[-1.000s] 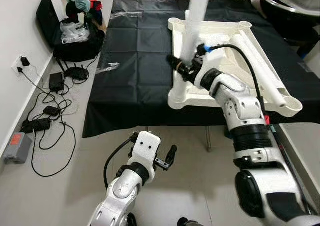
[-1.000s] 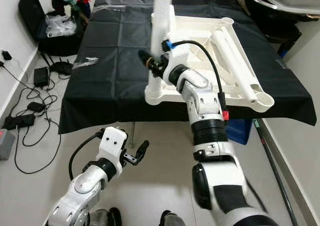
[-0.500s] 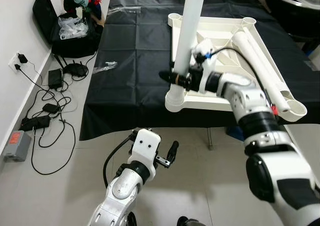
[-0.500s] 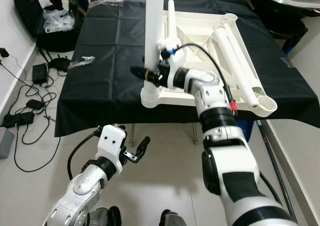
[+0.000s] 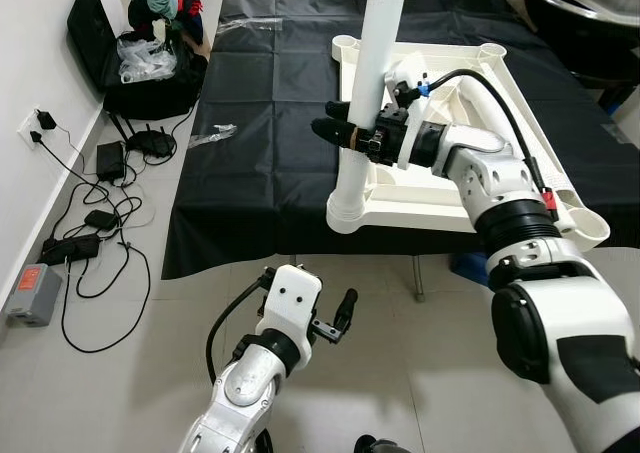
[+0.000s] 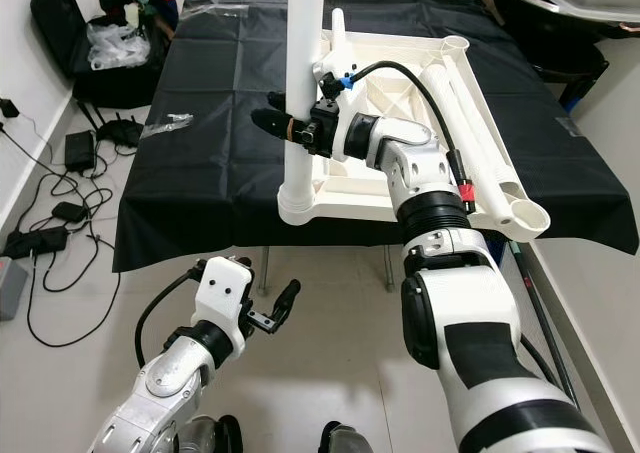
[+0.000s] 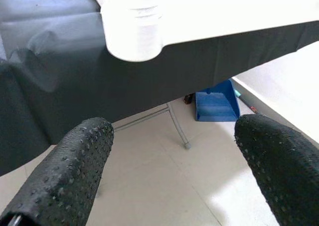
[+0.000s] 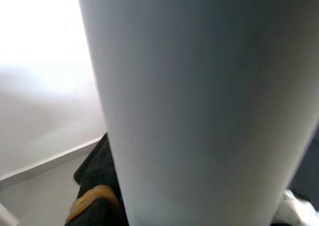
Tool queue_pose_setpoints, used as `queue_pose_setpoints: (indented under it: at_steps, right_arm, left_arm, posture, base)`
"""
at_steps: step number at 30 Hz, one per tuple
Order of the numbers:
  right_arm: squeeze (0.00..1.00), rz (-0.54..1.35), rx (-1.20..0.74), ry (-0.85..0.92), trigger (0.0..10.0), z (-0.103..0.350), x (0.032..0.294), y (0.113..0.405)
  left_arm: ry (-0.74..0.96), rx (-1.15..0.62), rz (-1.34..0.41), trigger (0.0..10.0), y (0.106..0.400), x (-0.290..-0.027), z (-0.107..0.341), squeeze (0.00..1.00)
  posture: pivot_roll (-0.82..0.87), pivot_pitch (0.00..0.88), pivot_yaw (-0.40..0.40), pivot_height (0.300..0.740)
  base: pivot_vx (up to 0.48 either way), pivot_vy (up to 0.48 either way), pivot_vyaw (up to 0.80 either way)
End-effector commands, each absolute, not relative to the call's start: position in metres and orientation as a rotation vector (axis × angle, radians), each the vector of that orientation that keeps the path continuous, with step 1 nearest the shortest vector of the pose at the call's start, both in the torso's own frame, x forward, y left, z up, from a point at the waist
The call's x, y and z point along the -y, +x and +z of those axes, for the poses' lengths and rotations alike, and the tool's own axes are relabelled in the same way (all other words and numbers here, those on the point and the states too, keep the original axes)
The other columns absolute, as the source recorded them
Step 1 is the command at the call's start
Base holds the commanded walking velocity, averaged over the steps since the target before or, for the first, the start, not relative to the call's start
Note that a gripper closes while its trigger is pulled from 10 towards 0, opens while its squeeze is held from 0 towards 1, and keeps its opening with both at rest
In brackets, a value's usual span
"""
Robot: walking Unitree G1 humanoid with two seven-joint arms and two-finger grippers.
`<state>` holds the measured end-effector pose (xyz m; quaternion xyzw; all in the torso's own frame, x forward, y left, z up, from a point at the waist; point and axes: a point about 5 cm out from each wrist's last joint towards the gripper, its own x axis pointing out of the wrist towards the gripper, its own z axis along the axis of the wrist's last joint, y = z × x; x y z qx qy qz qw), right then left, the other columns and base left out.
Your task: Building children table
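Observation:
A white children's table top (image 5: pixel 420 216) lies upside down on a black-clothed table (image 5: pixel 260 173). A white table leg (image 5: pixel 370 73) stands upright in its near-left corner socket (image 5: pixel 348 211). My right gripper (image 5: pixel 335 130) is shut on this leg partway up, fingertips poking out past its left side. The right wrist view has the leg (image 8: pixel 199 111) pressed close to the lens. Two more white legs (image 5: pixel 505 113) lie loose inside the top. My left gripper (image 5: pixel 335 318) hangs low in front of the table, open and holding nothing. The left wrist view looks forward and slightly down past its fingers (image 7: pixel 65 176), with the corner socket (image 7: pixel 132 34) at the top.
On the floor at left lie cables and power bricks (image 5: pixel 90 223), a router (image 5: pixel 150 148) and a black bag (image 5: pixel 150 73) by the wall. A plastic wrapper (image 5: pixel 215 133) rests on the cloth. A blue dustpan (image 7: pixel 214 104) sits under the table. A dark rounded object (image 5: pixel 590 13) stands at back right.
The head view has shifted a little. My right gripper now sits higher on the upright leg than half a second ago. The left arm has barely moved.

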<state>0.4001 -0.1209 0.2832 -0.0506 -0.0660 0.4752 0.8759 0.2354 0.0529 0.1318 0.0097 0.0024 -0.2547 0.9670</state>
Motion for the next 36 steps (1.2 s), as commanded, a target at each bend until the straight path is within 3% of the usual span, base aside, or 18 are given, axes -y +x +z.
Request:
queue_pose_setpoints:
  at_steps: [1,4,5,8,10,11,14,20,21,22,23,24,26,27,28,29,34,36]
  right_arm:
    - [0.0,0.903,0.118,-0.102,0.0,0.278,0.123,0.405]
    - [0.0,0.865,0.114,-0.096,0.0,0.276,0.125,0.406]
    - [0.0,0.568,0.09,-0.017,0.0,0.269,0.14,0.416]
    - [0.0,0.471,0.088,-0.003,0.0,0.266,0.145,0.418]
    - [0.0,0.3,0.09,0.075,0.0,0.263,0.154,0.419]
    - [0.0,0.125,0.123,0.094,0.0,0.262,0.162,0.417]
    - [0.0,0.044,0.136,0.111,0.0,0.26,0.164,0.414]
    - [0.0,-0.106,0.173,0.169,0.0,0.249,0.13,0.392]
    - [0.0,-0.08,0.176,0.177,3.5,0.248,0.12,0.39]
    - [0.0,-0.08,0.176,0.177,3.5,0.248,0.12,0.39]
    - [0.0,-0.025,0.177,0.198,6.3,0.247,0.109,0.39]
    - [0.0,0.018,0.181,0.199,10.0,0.248,0.101,0.39]
    - [0.0,0.038,0.184,0.196,10.0,0.248,0.094,0.389]
    - [1.0,0.058,0.194,0.186,10.0,0.249,0.093,0.389]
    - [1.0,0.058,0.194,0.186,10.0,0.249,0.093,0.389]
    - [0.0,0.077,0.213,0.17,10.0,0.255,0.092,0.386]
    - [0.0,0.285,0.23,0.179,10.0,0.266,0.088,0.387]
    - [0.0,0.659,0.143,0.119,10.0,0.266,0.086,0.384]
  left_arm:
    - [0.019,-0.001,-0.515,10.0,0.233,-0.052,0.132,0.0]
    - [0.019,-0.001,-0.516,10.0,0.233,-0.052,0.132,0.0]
    - [0.02,-0.004,-0.517,10.0,0.233,-0.051,0.131,0.0]
    - [0.02,-0.005,-0.517,10.0,0.233,-0.051,0.131,0.0]
    - [0.021,-0.007,-0.518,10.0,0.234,-0.052,0.131,0.0]
    - [0.022,-0.008,-0.519,10.0,0.234,-0.052,0.131,0.0]
    - [0.024,-0.009,-0.52,10.0,0.235,-0.053,0.131,0.0]
    - [0.03,-0.013,-0.522,10.0,0.235,-0.053,0.13,0.0]
    - [0.03,-0.014,-0.521,10.0,0.234,-0.053,0.13,0.0]
    - [0.03,-0.014,-0.521,10.0,0.234,-0.053,0.13,0.0]
    - [0.03,-0.014,-0.521,10.0,0.234,-0.052,0.13,0.0]
    - [0.029,-0.014,-0.52,10.0,0.233,-0.052,0.129,0.0]
    - [0.028,-0.014,-0.519,10.0,0.233,-0.052,0.129,0.0]
    - [0.026,-0.015,-0.52,10.0,0.232,-0.051,0.129,0.0]
    - [0.026,-0.015,-0.52,10.0,0.232,-0.051,0.129,0.0]
    - [0.025,-0.018,-0.522,10.0,0.232,-0.051,0.128,0.0]
    - [0.024,-0.021,-0.525,10.0,0.232,-0.051,0.128,0.0]
    - [0.023,-0.022,-0.527,10.0,0.233,-0.051,0.128,0.0]
  posture:
    - [0.17,0.132,-0.065,0.74]
    - [0.17,0.132,-0.065,0.74]
    - [0.16,0.129,-0.056,0.74]
    - [0.16,0.129,-0.056,0.74]
    - [0.16,0.134,-0.057,0.74]
    - [0.15,0.135,-0.053,0.74]
    - [0.15,0.139,-0.049,0.74]
    - [0.16,0.135,-0.05,0.74]
    - [0.16,0.131,-0.047,0.74]
    - [0.16,0.131,-0.047,0.74]
    - [0.16,0.128,-0.051,0.74]
    - [0.15,0.124,-0.053,0.74]
    - [0.15,0.124,-0.053,0.74]
    - [0.15,0.114,-0.056,0.74]
    - [0.15,0.114,-0.056,0.74]
    - [0.15,0.118,-0.057,0.74]
    - [0.15,0.124,-0.054,0.74]
    - [0.15,0.125,-0.053,0.74]
  base:
    - [0.0,0.0,0.0]
    - [0.0,0.0,0.0]
    - [0.0,0.0,0.0]
    - [0.0,0.0,0.0]
    - [0.0,0.0,0.0]
    - [0.0,0.0,0.0]
    - [0.0,0.0,0.0]
    - [0.0,0.0,0.0]
    - [0.0,0.0,0.0]
    - [0.0,0.0,0.0]
    - [0.0,0.0,0.0]
    - [0.0,0.0,0.0]
    - [0.0,0.0,0.0]
    - [0.0,0.0,0.0]
    - [0.0,0.0,0.0]
    - [0.0,0.0,0.0]
    - [0.0,0.0,0.0]
    - [0.0,0.0,0.0]
